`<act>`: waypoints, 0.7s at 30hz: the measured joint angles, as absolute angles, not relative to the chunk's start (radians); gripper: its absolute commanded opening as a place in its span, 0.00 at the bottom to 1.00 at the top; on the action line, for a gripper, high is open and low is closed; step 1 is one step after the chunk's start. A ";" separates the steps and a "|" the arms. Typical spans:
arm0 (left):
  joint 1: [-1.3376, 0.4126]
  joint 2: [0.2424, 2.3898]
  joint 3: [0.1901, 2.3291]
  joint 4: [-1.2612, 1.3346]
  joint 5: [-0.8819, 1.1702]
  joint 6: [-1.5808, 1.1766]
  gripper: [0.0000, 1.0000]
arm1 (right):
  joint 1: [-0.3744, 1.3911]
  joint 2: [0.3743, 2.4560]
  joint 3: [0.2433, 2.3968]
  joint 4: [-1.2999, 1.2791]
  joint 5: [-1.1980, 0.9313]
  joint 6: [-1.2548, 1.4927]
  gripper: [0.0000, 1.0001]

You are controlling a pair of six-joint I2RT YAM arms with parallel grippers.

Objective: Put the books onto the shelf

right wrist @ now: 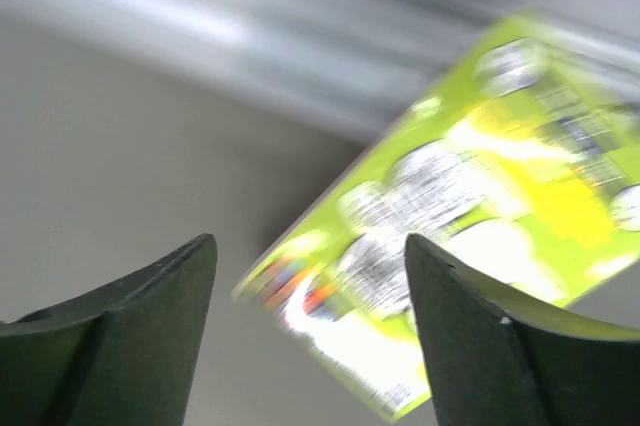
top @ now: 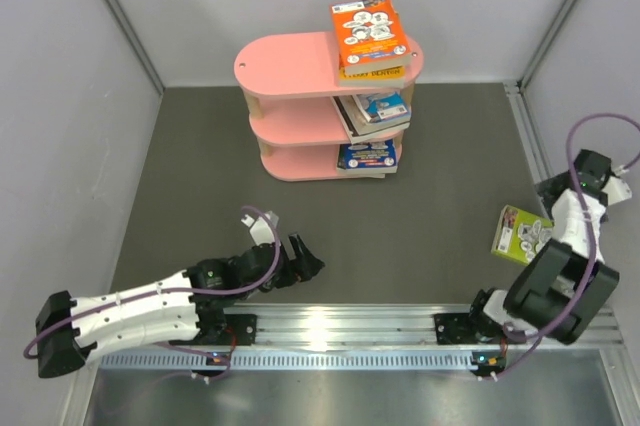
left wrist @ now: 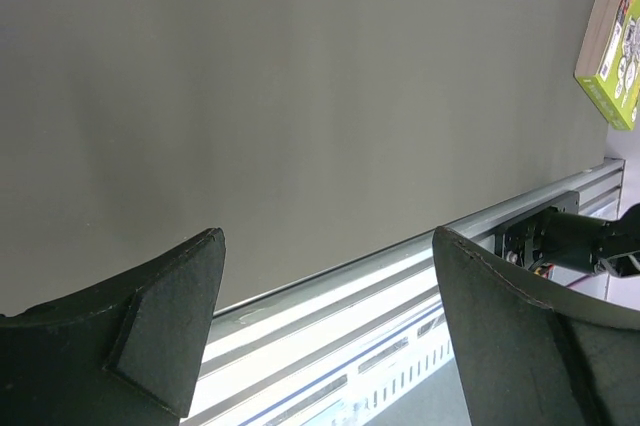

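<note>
Left fingers (left wrist: 150,341): standing spread wide, gripping nothing, front-left of the shelf (top: 290,61)
Right fingers (right wrist: 130,336): standing apart, seemingly gripping nothing
Lime book (top: 520,234): lying on the table (top: 400,236), front-right of the shelf

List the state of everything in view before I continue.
shelf, upright, books on all three tiers
orange book, flat atop the top-tier stack
middle-tier books, stacked flat
bottom-tier book, lying flat
lime book, on the table near the right gripper, not shelved
left gripper, open, empty
right gripper, open, facing the lime book, not gripping
</note>
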State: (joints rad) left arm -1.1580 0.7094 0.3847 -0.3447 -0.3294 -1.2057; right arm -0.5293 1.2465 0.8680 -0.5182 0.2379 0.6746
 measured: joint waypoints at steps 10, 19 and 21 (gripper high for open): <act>-1.158 0.687 0.384 -0.360 -0.335 -1.206 0.90 | -0.811 1.480 0.919 -0.523 0.181 0.582 0.89; -1.157 0.782 0.377 -0.347 -0.320 -1.214 0.89 | -0.845 1.522 0.902 -0.480 0.145 0.570 0.84; -1.157 0.781 0.374 -0.343 -0.319 -1.220 0.89 | -0.837 1.546 0.901 -0.472 0.161 0.582 0.84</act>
State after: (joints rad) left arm -1.1568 0.7807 0.3744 -0.3431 -0.3187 -1.2198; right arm -0.8371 1.5455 0.9012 -0.4721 0.1608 0.5816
